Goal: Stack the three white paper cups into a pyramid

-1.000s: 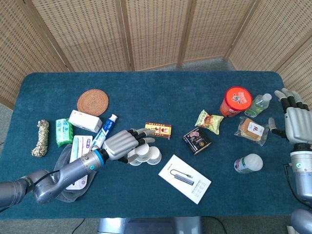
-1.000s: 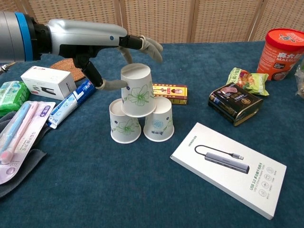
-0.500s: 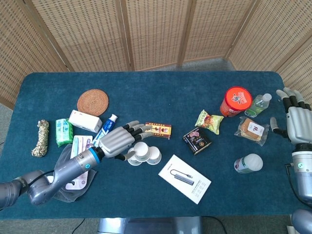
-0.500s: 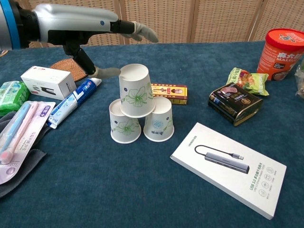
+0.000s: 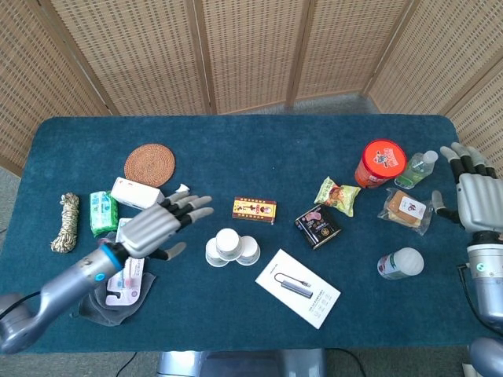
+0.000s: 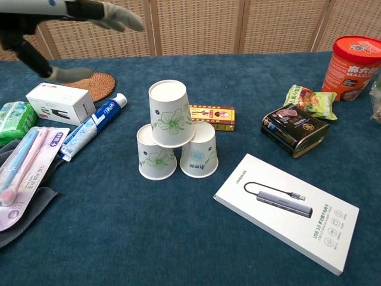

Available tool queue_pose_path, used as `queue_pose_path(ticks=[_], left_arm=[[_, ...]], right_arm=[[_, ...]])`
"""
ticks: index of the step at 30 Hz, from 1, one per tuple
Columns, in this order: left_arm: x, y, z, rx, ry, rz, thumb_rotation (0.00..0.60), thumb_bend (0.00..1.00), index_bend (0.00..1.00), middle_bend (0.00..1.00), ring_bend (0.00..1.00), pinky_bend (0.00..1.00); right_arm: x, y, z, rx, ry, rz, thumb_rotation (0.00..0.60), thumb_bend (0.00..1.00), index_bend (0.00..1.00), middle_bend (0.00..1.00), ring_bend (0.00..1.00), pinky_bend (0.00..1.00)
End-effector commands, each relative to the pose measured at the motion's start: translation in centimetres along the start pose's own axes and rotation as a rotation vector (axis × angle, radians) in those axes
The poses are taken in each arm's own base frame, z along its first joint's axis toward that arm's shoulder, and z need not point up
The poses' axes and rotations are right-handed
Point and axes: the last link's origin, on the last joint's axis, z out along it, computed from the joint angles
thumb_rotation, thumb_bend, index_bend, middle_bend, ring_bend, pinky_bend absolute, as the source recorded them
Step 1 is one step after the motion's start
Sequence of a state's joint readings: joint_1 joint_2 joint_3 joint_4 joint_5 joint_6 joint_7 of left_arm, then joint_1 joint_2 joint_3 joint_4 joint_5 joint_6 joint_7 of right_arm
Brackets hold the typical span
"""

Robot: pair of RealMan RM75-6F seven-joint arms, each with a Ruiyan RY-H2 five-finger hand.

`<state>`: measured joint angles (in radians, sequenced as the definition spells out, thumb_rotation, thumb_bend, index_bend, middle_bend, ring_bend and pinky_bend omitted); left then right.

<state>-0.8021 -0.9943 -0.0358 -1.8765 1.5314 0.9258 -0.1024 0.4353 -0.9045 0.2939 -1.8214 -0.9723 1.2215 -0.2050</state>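
Fingers (image 5: 189,206) of left hand (image 5: 153,228) spread apart, empty, raised over the toothpaste tube (image 6: 92,126) and well left of the cups. Right hand (image 5: 473,192) at far right edge, fingers likewise apart, holding nothing. Three white paper cups printed with green flowers stacked as a pyramid at table centre: left base cup (image 6: 156,154) and right base cup (image 6: 199,150) upside down and touching, top cup (image 6: 171,113) resting upside down across both. Just behind, a yellow-and-red flat box (image 6: 212,115). Near right, a white carton (image 6: 286,210) picturing a grey adapter, small print "USB 3.0". Far right, a red tub (image 6: 350,59) with Chinese lettering. Blue cloth-covered table (image 6: 155,238) beneath.
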Motion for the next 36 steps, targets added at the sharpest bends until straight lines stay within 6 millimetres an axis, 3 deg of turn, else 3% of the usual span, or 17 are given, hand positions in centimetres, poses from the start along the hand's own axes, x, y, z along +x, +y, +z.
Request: queue_pose_path(ticks=[1, 10, 18, 27, 36], left_arm=[[0.2, -1.4, -4.7, 0.073, 0.042, -0.015, 0.600, 0.52, 0.00, 0.00, 0.00, 0.00], [-0.8, -4.0, -13.8, 0.273, 0.125, -0.060, 0.600, 0.52, 0.00, 0.00, 0.00, 0.00], [-1.8, -4.8, -20.2, 0.411, 0.218, -0.092, 0.600, 0.51, 0.00, 0.00, 0.00, 0.00], [-3.7, -4.5, -24.5, 0.516, 0.285, -0.120, 0.600, 0.51, 0.00, 0.00, 0.00, 0.00], [-4.7, -4.2, -26.1, 0.594, 0.296, -0.070, 0.600, 0.52, 0.00, 0.00, 0.00, 0.00]], right_arm=[[-0.4, 0.0, 0.0, 0.006, -0.009, -0.009, 0.600, 0.49, 0.10, 0.08, 0.00, 0.12], [-0.7, -0.2, -0.8, 0.038, -0.010, -0.044, 0.600, 0.49, 0.10, 0.05, 0.00, 0.10], [-1.6, 0.1, -2.6, 0.074, -0.036, -0.062, 0.600, 0.49, 0.11, 0.04, 0.00, 0.08], [-3.3, 2.0, -4.9, 0.051, -0.058, -0.064, 0.600, 0.49, 0.12, 0.03, 0.00, 0.03], [-4.4, 3.7, -7.3, 0.019, -0.064, -0.060, 0.600, 0.49, 0.11, 0.03, 0.00, 0.02]])
